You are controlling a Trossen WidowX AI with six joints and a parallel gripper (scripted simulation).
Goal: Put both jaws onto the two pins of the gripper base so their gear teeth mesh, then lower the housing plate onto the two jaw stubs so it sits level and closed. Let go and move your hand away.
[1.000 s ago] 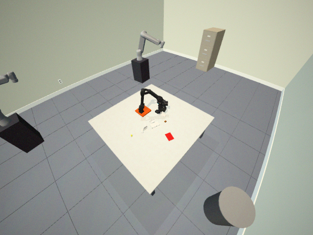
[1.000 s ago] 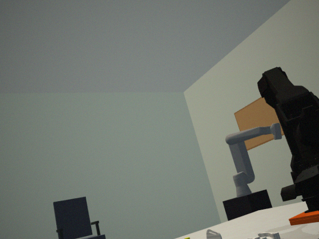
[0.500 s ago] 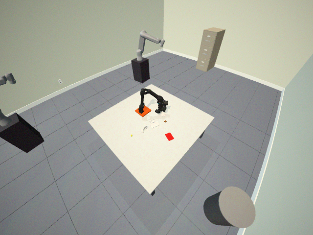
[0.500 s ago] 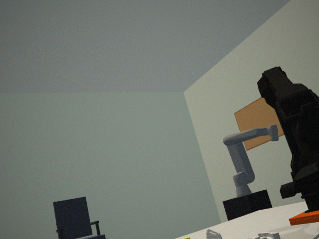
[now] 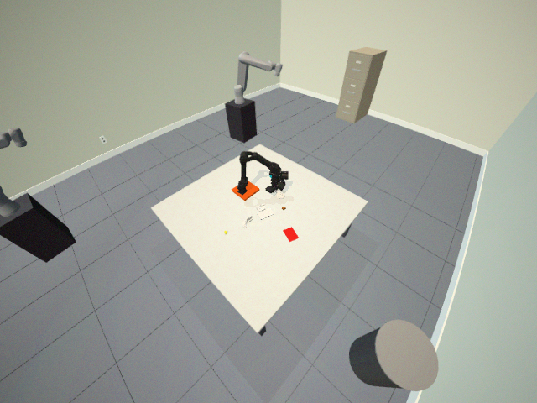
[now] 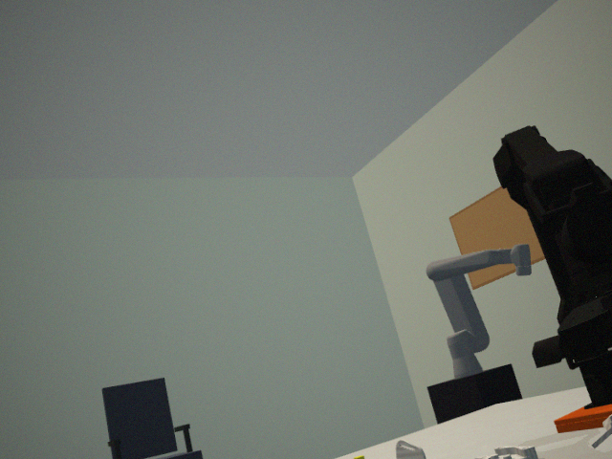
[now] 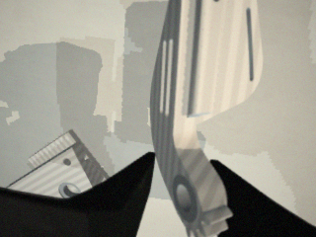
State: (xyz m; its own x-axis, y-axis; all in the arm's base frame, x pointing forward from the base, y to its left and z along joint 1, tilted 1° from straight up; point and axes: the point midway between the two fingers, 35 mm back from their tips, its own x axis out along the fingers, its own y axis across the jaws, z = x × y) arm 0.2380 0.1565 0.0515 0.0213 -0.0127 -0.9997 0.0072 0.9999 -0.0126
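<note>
My gripper (image 5: 276, 190) (image 7: 181, 163) is shut on a pale jaw (image 7: 217, 64). In the wrist view the fingertips pinch the jaw's narrow neck, just above its round hole and gear teeth; its broad end points to the top of the view. I cannot tell whether it is off the table. A second pale part (image 7: 46, 170), with a ribbed edge and a round hole or pin, lies partly behind the left finger. In the top view, a slim pale part (image 5: 248, 220) and a flat pale part (image 5: 265, 213) lie on the table; which is the base or housing plate is unclear.
The arm stands on an orange plate (image 5: 252, 187) (image 6: 576, 421). A red square (image 5: 290, 234), a small brown block (image 5: 284, 208) and a small yellow block (image 5: 226, 232) are on the table (image 5: 256, 277). Two grey arms stand on black pedestals beyond it.
</note>
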